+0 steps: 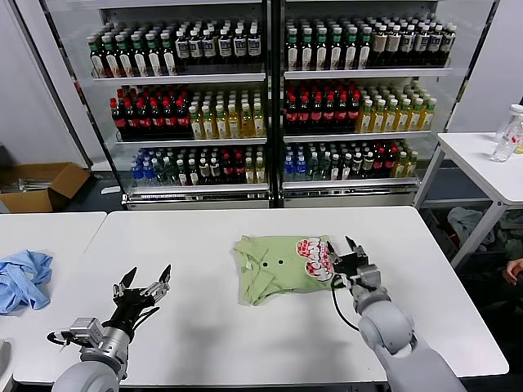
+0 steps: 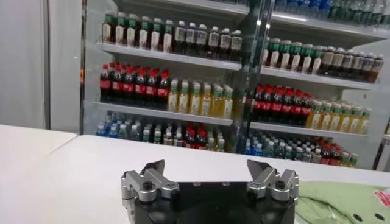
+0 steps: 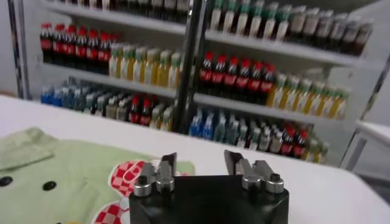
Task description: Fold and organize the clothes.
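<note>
The light green polo shirt (image 1: 278, 266) lies folded in a compact bundle on the white table (image 1: 196, 245), collar and dark buttons at its left part, the red-and-white graphic (image 1: 313, 256) at its right edge. My right gripper (image 1: 345, 247) is open and empty, just right of the graphic, at the shirt's right edge. In the right wrist view the shirt (image 3: 61, 182) lies beside and below the open gripper (image 3: 200, 159). My left gripper (image 1: 143, 279) is open and empty over the table's front left, well apart from the shirt. In the left wrist view the gripper (image 2: 206, 168) is open and a strip of the shirt (image 2: 341, 201) shows.
A light blue garment (image 1: 23, 278) lies on a second white table at the left. Glass-door coolers full of bottles (image 1: 270, 98) stand behind. Another white table with bottles (image 1: 508, 135) is at the far right. A cardboard box (image 1: 41, 186) sits on the floor at the left.
</note>
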`<state>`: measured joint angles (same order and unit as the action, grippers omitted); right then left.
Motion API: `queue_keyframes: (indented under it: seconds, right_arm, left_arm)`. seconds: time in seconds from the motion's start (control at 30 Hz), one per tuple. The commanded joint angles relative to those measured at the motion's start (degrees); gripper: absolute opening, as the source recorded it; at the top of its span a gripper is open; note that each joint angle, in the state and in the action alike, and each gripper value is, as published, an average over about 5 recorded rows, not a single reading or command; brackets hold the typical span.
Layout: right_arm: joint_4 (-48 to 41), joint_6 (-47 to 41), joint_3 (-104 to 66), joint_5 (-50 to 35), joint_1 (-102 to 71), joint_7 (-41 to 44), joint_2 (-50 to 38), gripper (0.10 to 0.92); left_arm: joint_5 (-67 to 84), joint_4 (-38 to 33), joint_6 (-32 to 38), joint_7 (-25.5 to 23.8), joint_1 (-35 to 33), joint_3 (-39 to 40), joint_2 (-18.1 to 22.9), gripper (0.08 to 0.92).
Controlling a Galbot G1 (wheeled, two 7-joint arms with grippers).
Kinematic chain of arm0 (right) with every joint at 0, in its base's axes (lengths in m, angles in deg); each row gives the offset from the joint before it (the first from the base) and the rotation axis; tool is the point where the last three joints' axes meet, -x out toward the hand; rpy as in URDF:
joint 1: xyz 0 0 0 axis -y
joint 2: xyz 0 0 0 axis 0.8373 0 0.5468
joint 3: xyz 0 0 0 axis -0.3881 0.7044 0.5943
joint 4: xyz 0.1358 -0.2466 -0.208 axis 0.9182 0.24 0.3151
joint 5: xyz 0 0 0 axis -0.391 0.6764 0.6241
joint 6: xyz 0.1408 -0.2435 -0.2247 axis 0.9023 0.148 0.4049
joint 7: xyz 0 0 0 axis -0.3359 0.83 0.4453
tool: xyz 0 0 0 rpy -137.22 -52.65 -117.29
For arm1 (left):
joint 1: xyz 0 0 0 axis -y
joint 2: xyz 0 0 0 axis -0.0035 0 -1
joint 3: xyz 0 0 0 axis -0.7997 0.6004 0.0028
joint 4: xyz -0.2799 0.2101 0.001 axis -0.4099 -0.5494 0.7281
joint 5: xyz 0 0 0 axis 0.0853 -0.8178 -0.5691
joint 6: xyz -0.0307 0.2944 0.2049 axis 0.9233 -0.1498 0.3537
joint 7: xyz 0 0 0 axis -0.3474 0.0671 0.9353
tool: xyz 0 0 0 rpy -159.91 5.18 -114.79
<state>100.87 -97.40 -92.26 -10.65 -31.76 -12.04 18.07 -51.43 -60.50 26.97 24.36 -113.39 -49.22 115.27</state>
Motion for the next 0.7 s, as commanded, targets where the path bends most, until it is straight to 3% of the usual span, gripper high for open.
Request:
queue_keyframes:
  seconds: [0.03, 0.33, 0.7]
  right_arm:
    - [12.56, 11.02, -7.4, 3.63, -14.47, -1.47, -0.61, 0.578]
    - [13.04, 12.6, -7.3, 3.9, -14.97, -1.14, 0.42, 0.805]
    - [15.83, 13.15, -6.82, 4.38, -15.78, -2.0, 0.99, 0.823]
  left_arm:
    - [-2.85, -1.82, 0.84, 0.04, -2.08, -0.59, 0.38, 0.823]
    - [-6.72, -3.22, 4.35, -0.32, -5.16, -1.22, 0.26, 0.823]
    - [-10.68, -7.29, 5.8, -1.11, -6.93, -2.18, 2.24, 0.823]
